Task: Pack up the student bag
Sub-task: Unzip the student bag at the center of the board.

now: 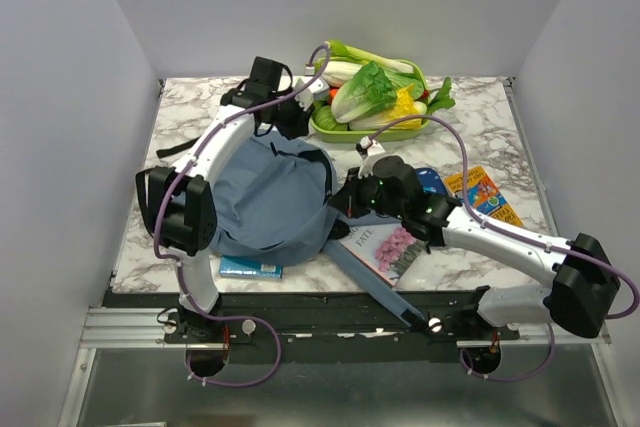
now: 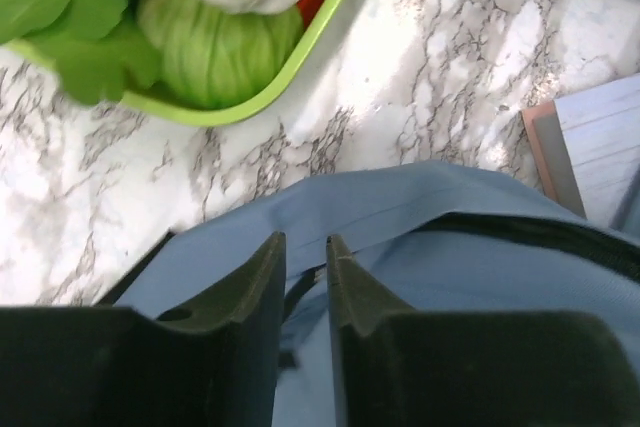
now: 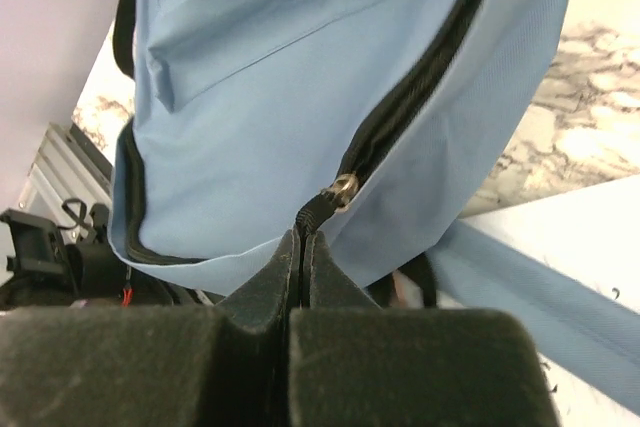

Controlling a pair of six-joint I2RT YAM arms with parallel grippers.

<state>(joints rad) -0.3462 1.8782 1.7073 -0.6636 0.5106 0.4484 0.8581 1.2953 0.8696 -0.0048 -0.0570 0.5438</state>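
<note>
While zipper pull (image 3: 320, 207) is pinched, bag (image 1: 270, 202) rests

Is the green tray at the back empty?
No, the green tray is heaped with vegetables, mostly leafy green ones with a bit of orange showing.

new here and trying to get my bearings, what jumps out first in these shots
The big grey-blue student bag fills the middle-left of the table, with the right gripper shut on its zipper pull at the bag's right edge. Behind it, at the far edge, a green tray piled with leafy vegetables stands out brightly.
</note>
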